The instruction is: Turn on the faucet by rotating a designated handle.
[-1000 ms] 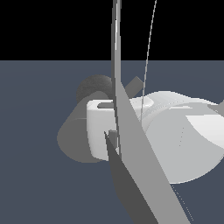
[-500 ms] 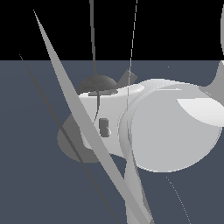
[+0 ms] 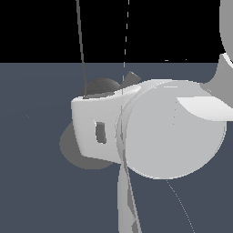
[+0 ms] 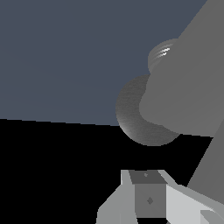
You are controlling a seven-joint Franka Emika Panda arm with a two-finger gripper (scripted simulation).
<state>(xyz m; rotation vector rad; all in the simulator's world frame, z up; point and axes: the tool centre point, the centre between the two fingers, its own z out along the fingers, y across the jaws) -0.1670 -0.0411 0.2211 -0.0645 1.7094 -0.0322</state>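
Observation:
In the exterior view my white gripper and wrist fill the middle and hide most of the faucet; only its dark grey rounded top and part of its disc base show behind the hand. A short dark stub rises at the right of the faucet's top; it looks like the handle. In the wrist view the faucet's thick matte grey cylinder and speckled disc lie just beyond my gripper. The cylinder is most likely the handle. My fingertips are hidden, so I cannot tell contact or opening.
The ground is a flat blue-grey floor under a black background. A large white arm link blocks the exterior view's right. A pale streak runs down below the wrist.
The wide grey streak that crossed the exterior view is gone. The white hand and wrist now sit more central and upright in front of the faucet, covering more of it.

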